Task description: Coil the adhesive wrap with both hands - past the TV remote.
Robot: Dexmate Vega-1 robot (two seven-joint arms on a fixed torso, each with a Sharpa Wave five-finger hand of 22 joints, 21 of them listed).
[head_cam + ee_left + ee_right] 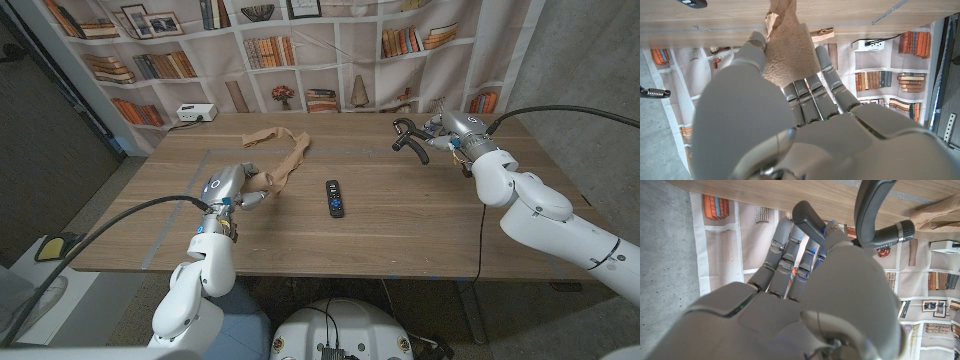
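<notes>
a wooden table (400,215) is seen carrying a tan adhesive wrap (288,155) trailed in a loose curve across its far left part, with a black tv remote (335,198) laid near its middle, well to the right of the wrap's near end.

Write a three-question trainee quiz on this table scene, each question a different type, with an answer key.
1. True or false: the left hand holds one end of the tan adhesive wrap.
2. Multiple choice: the TV remote lies
A. under the right hand
B. on the table between the two hands, nearer the left one
C. on top of the wrap
3. Fill in: the right hand is over the table's ____ side, near the bookshelf backdrop.

Key: 1 true; 2 B; 3 far
</notes>
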